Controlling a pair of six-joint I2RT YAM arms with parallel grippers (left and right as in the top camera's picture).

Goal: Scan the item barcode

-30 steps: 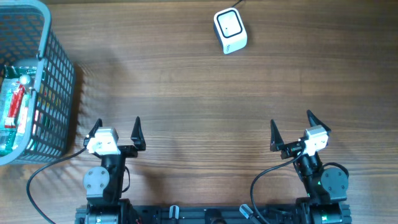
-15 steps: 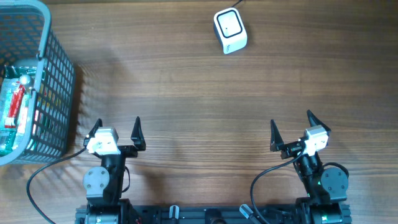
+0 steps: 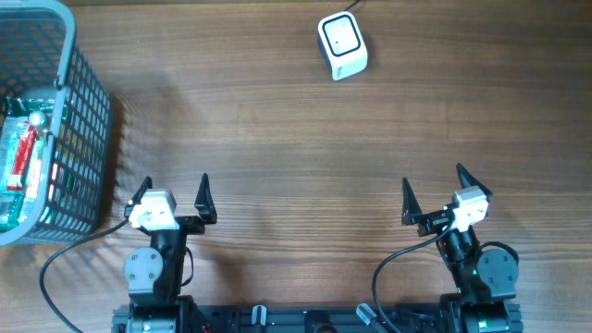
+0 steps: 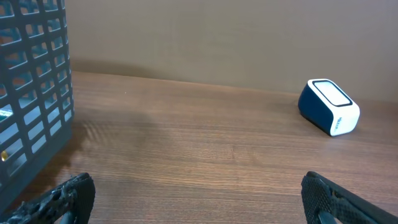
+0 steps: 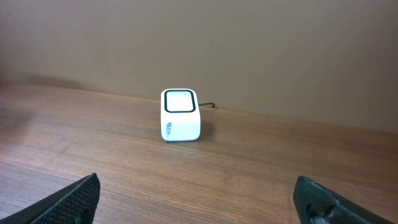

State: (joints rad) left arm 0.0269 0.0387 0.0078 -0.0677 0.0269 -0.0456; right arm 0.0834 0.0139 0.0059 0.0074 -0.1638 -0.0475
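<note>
A white barcode scanner (image 3: 342,45) with a dark-rimmed window stands at the far middle of the table; it also shows in the left wrist view (image 4: 328,107) and the right wrist view (image 5: 180,115). A packaged item (image 3: 22,162), red, white and green, lies in the grey basket (image 3: 79,111) at the far left. My left gripper (image 3: 173,192) hangs open near the front edge, right of the basket, nothing between its fingers (image 4: 71,196). At the front right my right gripper (image 3: 433,188) is open and empty too.
The basket's mesh wall (image 4: 34,81) fills the left side of the left wrist view. A cable runs from the scanner's back toward the far edge. Bare wooden tabletop (image 3: 296,148) lies between the grippers and the scanner.
</note>
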